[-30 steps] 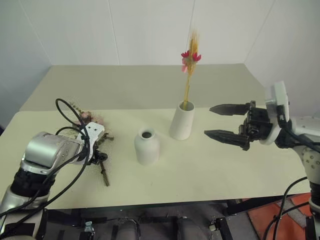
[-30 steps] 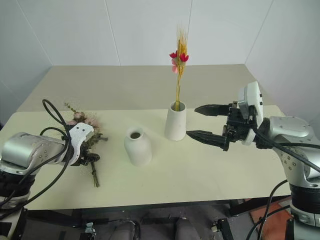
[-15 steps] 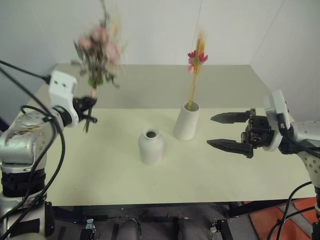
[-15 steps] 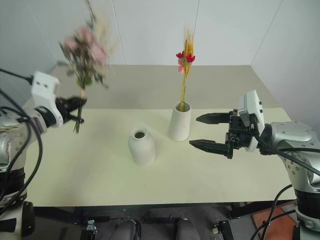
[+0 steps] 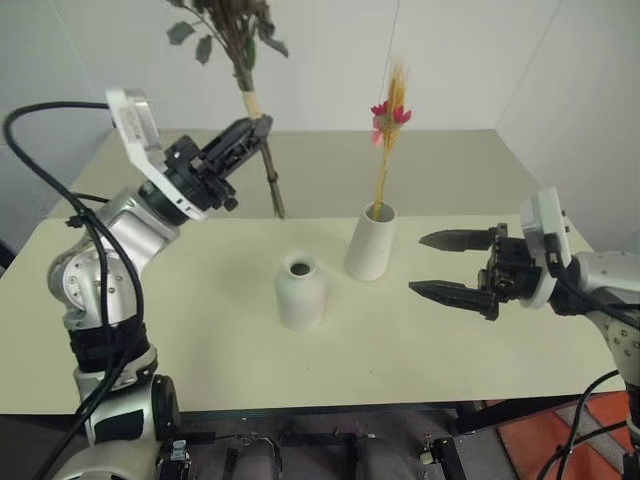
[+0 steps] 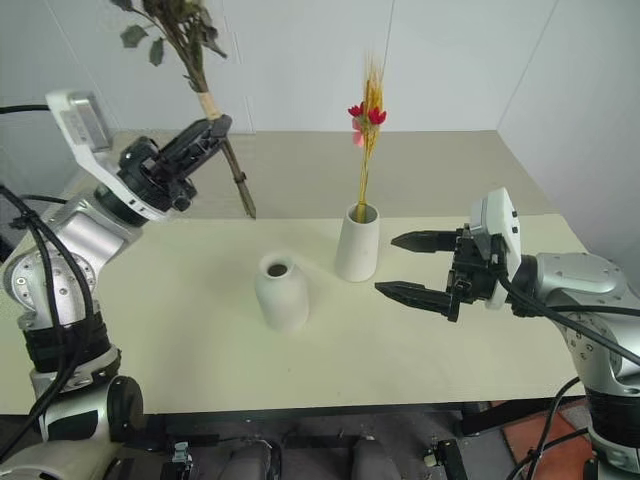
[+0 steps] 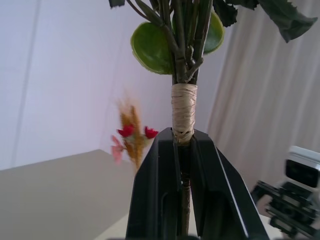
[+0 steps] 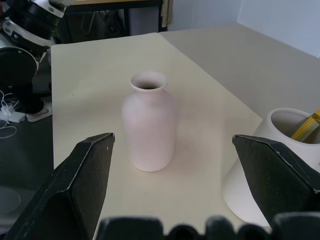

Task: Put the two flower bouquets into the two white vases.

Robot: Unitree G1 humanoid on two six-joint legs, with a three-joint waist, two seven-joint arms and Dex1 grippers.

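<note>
Left eye view, left pincer: the left pincer point(image 5: 247, 138) sits in the upper left of the frame, raised above the desk point(image 5: 200, 330), clamped on the dark stems of the rose bunch point(image 5: 243, 60).
Rose bunch: held nearly upright and slightly tilted, its leaves run out past the top edge of the frame; the stem ends hang below the fingers, over the far part of the desk.
Left wrist view: both black fingers point(image 7: 160, 195) press the stems just under a band of tan wrapping point(image 7: 184, 112); green leaves spread above it.
Right pincer: the right pincer point(image 5: 447, 265) is at the right middle of the frame, level and pointing toward the centre, its two fingers spread wide with nothing between them.
Short vase: the short vase point(image 5: 300, 291) stands upright on the desk at the frame's centre, its narrow mouth dark.
Tall vase: the tall vase point(image 5: 369, 242) stands just up and right of the short one, apart from it.
Yellow stalks: the yellow stalks point(image 5: 386, 130) with small red-pink flowers rise upright out of the tall vase.
Right wrist view: the short vase stands between the two spread fingers, farther off, with the tall vase's rim at the right edge.
</note>
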